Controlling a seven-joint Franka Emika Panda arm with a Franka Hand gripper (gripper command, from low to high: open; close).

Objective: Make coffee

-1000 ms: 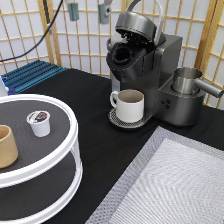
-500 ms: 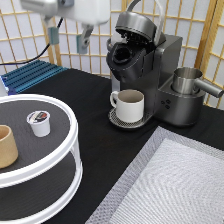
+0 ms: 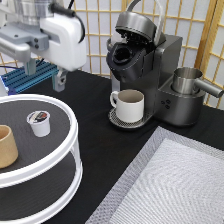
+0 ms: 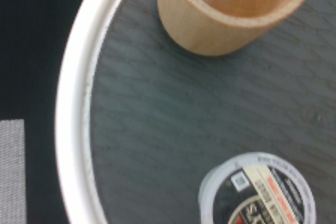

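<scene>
The coffee pod (image 3: 38,122), small and white with a dark printed foil top, stands on the upper tier of a round white-rimmed tray (image 3: 73,131) at the exterior view's left. It also shows in the wrist view (image 4: 259,192). My gripper (image 3: 45,75) hangs above the tray, over and a little behind the pod, open and empty. A cream-white mug (image 3: 130,105) sits on the drip plate of the dark coffee machine (image 3: 160,60), whose lid is up.
A tan handleless cup (image 3: 5,145) stands on the tray left of the pod, and also shows in the wrist view (image 4: 225,25). A metal pitcher (image 3: 187,80) sits on the machine's right side. A grey mat (image 3: 175,185) lies at bottom right. A blue rack (image 3: 27,77) is behind the tray.
The arm has come into view from the exterior view's top left and moved down over the tray. The pod, cup and mug have not moved.
</scene>
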